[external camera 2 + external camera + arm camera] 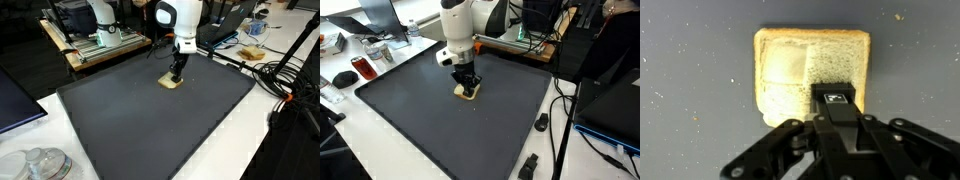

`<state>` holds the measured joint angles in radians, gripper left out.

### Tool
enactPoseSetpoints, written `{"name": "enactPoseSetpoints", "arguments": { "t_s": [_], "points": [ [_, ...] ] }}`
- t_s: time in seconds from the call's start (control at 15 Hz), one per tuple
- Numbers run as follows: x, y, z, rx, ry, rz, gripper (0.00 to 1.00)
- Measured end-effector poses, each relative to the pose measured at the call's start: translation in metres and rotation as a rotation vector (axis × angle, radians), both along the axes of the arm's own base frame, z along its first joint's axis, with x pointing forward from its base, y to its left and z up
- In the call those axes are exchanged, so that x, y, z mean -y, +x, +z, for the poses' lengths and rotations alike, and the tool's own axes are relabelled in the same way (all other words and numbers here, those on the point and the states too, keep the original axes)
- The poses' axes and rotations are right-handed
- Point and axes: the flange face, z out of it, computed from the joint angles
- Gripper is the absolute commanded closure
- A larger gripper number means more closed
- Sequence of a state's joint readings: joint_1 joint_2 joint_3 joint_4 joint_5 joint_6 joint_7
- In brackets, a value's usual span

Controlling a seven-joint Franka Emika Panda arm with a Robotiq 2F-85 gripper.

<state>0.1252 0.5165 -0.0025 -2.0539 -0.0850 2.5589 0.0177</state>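
Claw (pixel 837 98) closed, tips resting on bread slice (pixel 790 65); dark mat (pixel 410 110) beneath

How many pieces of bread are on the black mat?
1. The bread lies on the mat, right under the shut gripper. The arm hides a little mat behind it.
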Motion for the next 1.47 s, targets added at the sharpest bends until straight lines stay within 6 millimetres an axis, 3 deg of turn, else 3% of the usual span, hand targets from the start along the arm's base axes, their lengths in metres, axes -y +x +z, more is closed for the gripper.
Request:
{"name": "enactPoseSetpoints", "arguments": {
  "t_s": [1.47],
  "points": [
    [0.0021, -0.0005, -0.0006, 0.006, 0.012, 0.0, 0.95]
  ]
}}
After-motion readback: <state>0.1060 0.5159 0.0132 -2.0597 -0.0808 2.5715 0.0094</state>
